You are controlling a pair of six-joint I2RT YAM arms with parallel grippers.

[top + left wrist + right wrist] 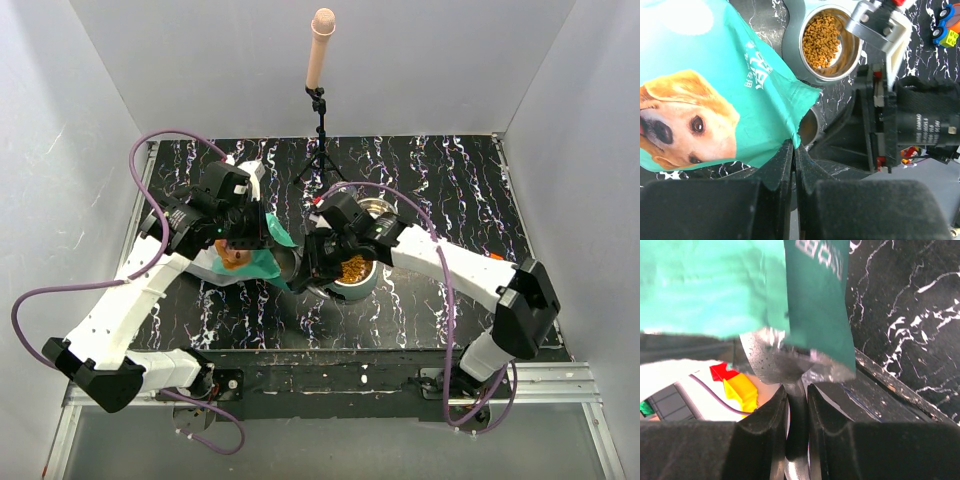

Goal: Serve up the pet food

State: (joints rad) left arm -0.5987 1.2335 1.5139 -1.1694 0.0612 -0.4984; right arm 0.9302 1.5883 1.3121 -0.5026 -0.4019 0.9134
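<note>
A: Where was the kibble (821,39)?

B: Some lay in the bowl (852,60). We judged that the rest was in the bag (715,75). Its long axis ran from our left fingers (790,160) toward the bowl, with the mouth just beside it.

A: And the fingers?

B: The left ones pinched the bag's edge. The right fingers (781,402) were narrow on the scoop (775,360) handle at the mouth, so the right arm was nearer. The blocks (945,25) lay well apart on the table (900,300).

Orange-brown kibble (821,40) heaped in steel bowl (840,74)
</note>
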